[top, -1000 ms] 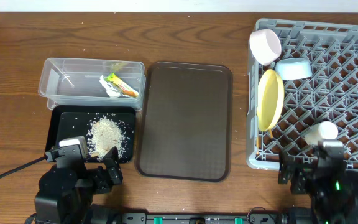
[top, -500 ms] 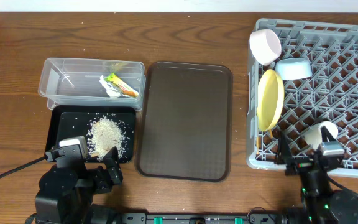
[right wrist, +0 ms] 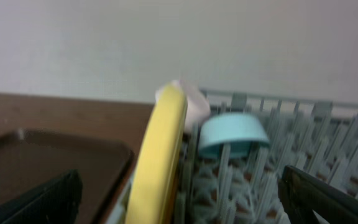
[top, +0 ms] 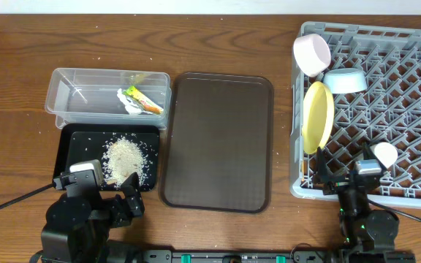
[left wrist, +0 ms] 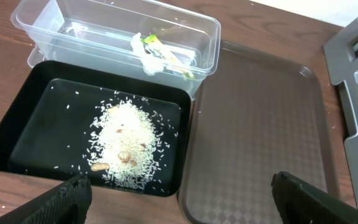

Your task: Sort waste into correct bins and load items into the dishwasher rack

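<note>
Dark brown wooden table [top: 20,44] (grain plainly visible), plain pale wall [right wrist: 166,37] behind its far edge.

Low serving tray [top: 218,139] leaves mid-table passable; rack [top: 386,31] (upright plate [top: 318,117]) blocks rt.

Overhead: straight down on the whole bench [top: 20,44]. Left wrist: tilted down, close over the black tray [left wrist: 39,134]. Right wrist: level, close to the yellow plate [right wrist: 160,162]; overhead shares both.

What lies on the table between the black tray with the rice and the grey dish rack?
Only the large brown serving tray lies between the black tray and the rack. The overhead view shows this best.
</note>
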